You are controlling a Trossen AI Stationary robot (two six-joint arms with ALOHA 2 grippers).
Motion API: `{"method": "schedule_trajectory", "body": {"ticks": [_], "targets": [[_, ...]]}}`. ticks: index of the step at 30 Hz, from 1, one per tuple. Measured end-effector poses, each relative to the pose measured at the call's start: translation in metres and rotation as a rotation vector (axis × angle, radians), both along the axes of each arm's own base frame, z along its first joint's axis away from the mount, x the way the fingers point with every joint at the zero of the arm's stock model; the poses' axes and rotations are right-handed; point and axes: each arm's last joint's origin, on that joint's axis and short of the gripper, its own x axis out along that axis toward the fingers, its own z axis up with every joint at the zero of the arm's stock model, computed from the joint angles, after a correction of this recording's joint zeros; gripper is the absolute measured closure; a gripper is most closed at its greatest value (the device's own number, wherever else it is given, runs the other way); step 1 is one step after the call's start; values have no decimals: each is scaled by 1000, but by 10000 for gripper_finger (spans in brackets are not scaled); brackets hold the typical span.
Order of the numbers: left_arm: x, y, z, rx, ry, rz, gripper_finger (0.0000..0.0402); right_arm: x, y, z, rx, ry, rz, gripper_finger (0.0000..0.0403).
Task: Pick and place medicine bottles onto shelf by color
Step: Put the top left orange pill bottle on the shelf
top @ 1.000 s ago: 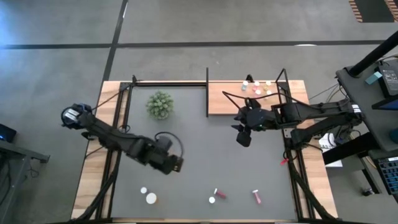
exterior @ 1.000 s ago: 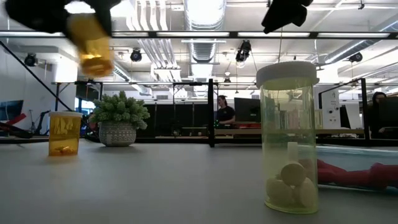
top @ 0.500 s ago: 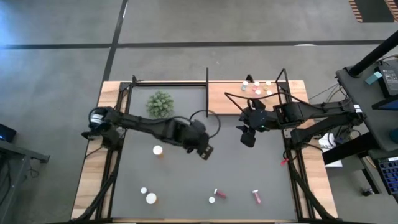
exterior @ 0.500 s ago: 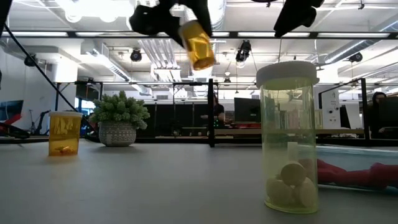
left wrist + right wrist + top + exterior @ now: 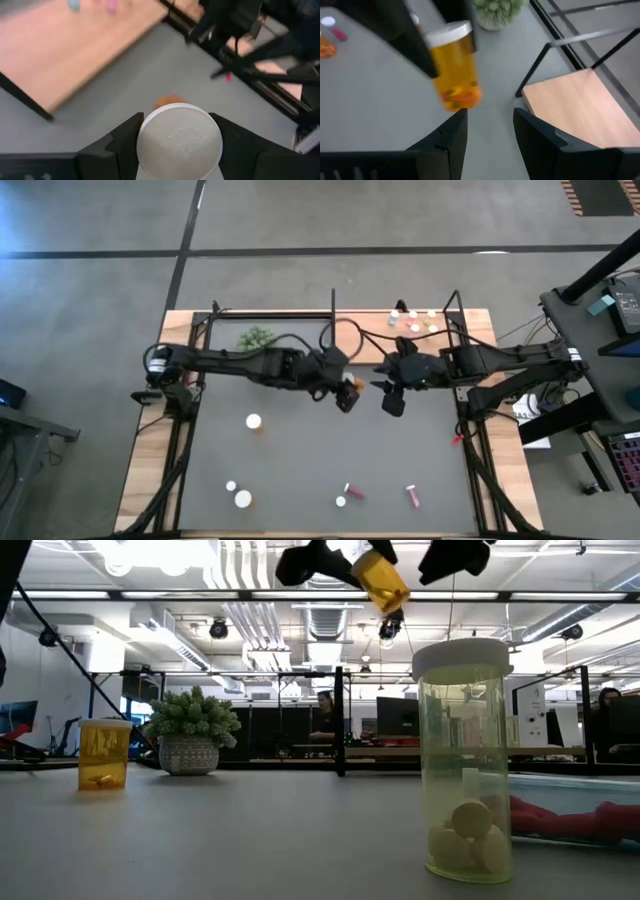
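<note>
1. Reaching across the middle of the bench [image 5: 300, 470], the left tool [image 5: 346, 394] is closed on an orange bottle [image 5: 383, 580], which is held well above the surface.
2. In the left wrist view the bottle's white cap [image 5: 179, 141] is seen clamped between the two dark fingers [image 5: 126, 142].
3. In the right wrist view the same bottle [image 5: 454, 67] is shown tilted, with a few pills at its lower end.
4. The right tool [image 5: 392, 392] is held just beside the left one, near the front edge of the shelf [image 5: 360, 340]; its fingers [image 5: 450, 135] are parted and nothing is held between them.
5. The shelf is seen at the far right part of the bench, edged by black rods, and several small vials [image 5: 412, 322] are stood along its far edge.
6. A second orange bottle [image 5: 254, 422] is stood on the bench towards the left, apart from both arms.
7. Near the front edge, two white-capped bottles [image 5: 238, 494] are stood at the left, and two pink vials [image 5: 412, 496] are laid further right.
8. A clear yellowish bottle [image 5: 464, 760] is stood upright closest to the low camera, with pills at its bottom.
9. A green plant [image 5: 190, 728] in a pot is placed at the far left of the bench.
</note>
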Motion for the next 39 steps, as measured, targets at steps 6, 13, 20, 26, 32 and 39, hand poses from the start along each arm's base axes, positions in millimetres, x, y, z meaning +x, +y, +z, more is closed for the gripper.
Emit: {"method": "schedule_trajectory", "body": {"ticks": [6,13,20,26,32,39], "targets": [[-5,12,10,60,-27,9,210,0,0,3,-5,-26,17,252],[-5,20,13,133,-20,-10,210,2,0,5,-27,-44,29,252],[0,44,22,218,-105,13,210,-12,-6,14,-81,-66,-40,252],[0,67,24,246,-135,52,210,-17,-19,18,-124,-92,-184,252],[4,100,10,294,-67,73,210,-15,-29,16,-128,-81,-228,252],[19,134,-18,200,-35,7,210,-16,-40,16,-127,-78,-279,252]]}}
